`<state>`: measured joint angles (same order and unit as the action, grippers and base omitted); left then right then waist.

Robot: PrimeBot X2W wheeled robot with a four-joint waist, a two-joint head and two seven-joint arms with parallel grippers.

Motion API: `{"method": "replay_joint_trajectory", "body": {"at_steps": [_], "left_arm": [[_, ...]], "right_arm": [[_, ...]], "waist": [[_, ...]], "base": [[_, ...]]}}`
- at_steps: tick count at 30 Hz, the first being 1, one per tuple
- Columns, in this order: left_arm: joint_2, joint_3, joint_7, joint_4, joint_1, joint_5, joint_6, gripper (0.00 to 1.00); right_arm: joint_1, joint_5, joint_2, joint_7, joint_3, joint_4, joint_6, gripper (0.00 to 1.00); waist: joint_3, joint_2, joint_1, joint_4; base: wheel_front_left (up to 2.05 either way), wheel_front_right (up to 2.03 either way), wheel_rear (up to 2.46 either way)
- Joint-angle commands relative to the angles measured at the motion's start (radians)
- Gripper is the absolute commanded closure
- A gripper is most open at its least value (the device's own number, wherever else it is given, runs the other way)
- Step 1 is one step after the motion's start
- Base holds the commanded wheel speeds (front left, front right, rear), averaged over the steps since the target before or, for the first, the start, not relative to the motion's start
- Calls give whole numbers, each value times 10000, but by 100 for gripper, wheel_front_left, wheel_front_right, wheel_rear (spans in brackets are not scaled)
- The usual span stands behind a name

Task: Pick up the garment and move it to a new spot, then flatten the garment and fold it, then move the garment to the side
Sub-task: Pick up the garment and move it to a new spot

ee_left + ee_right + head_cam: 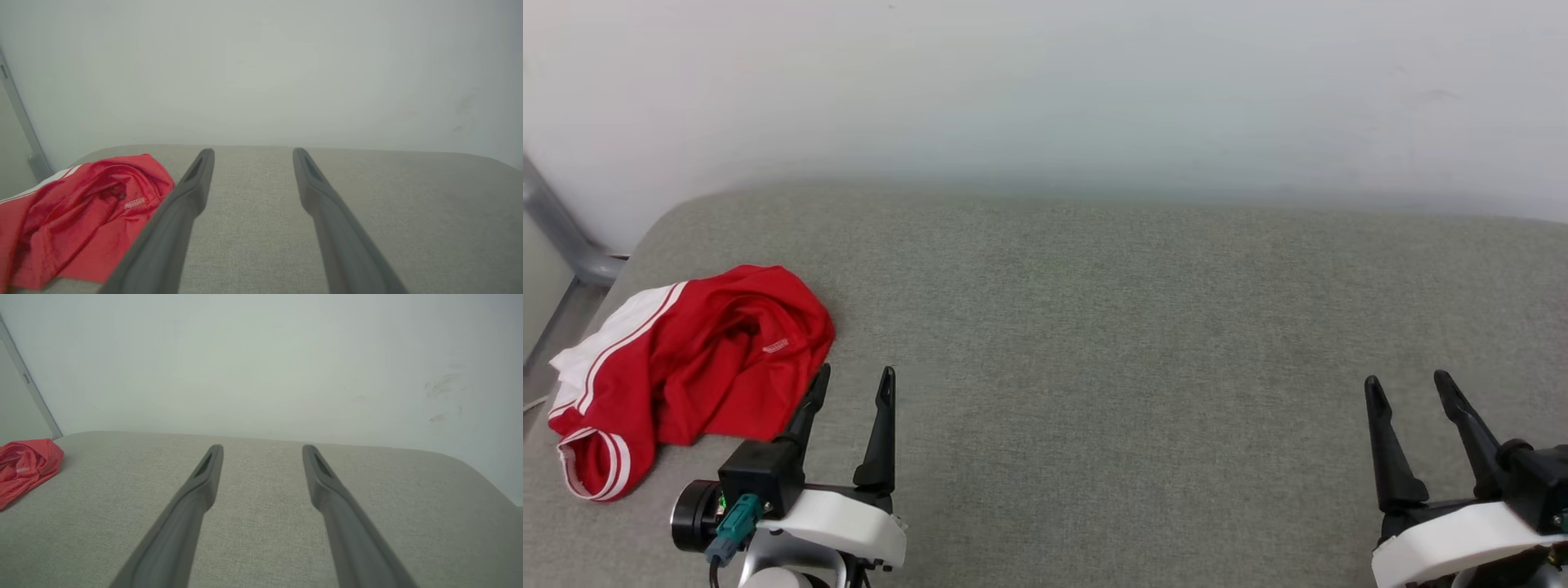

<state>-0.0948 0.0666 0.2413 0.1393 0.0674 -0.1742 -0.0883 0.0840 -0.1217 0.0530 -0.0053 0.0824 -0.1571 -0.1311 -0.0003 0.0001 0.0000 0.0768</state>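
Shirt (698,359) at the cushion's (1094,367) left edge looks soft and light; best pinched by a raised fold. Left pincer (856,370) and right pincer (1406,377) are released, empty.

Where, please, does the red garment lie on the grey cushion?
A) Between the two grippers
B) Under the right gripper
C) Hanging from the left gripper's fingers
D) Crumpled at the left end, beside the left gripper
D: the garment lies crumpled at the left end of the cushion, beside the open left gripper and well apart from the right gripper.
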Motion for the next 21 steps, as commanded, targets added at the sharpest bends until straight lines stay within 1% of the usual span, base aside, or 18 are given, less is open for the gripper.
{"method": "replay_joint_trajectory", "body": {"at_steps": [1, 5, 11, 13, 14, 21], "left_arm": [[-4, -50, 93, -9, 141, 152, -61, 0], [64, -253, 161, -37, 182, 288, -98, 0], [198, -570, 265, -122, 205, 505, -155, 0], [230, -671, 244, -143, 229, 451, -173, 0], [230, -671, 244, -143, 229, 451, -173, 0], [319, -971, 244, -165, 209, 288, -229, 0]], "right_arm": [[74, 174, -39, -80, -94, -109, 6, 0], [32, 339, -38, -137, -326, -183, 6, 0], [-149, 677, -37, -284, -672, -163, 7, 0], [-238, 645, -38, -314, -791, -128, 7, 0], [-238, 645, -38, -314, -791, -128, 7, 0], [-500, 781, -36, -405, -1122, 31, 7, 0]], "waist": [[29, -1, 0, 219], [96, -1, 0, 702], [231, -1, 0, 1683], [271, -1, 0, 2018], [271, -1, 0, 2018], [334, -1, 0, 3137]], "base": [[0, 0, 0], [0, 0, 0], [0, 0, 0], [0, 0, 0], [0, 0, 0], [0, 0, 0]]}}
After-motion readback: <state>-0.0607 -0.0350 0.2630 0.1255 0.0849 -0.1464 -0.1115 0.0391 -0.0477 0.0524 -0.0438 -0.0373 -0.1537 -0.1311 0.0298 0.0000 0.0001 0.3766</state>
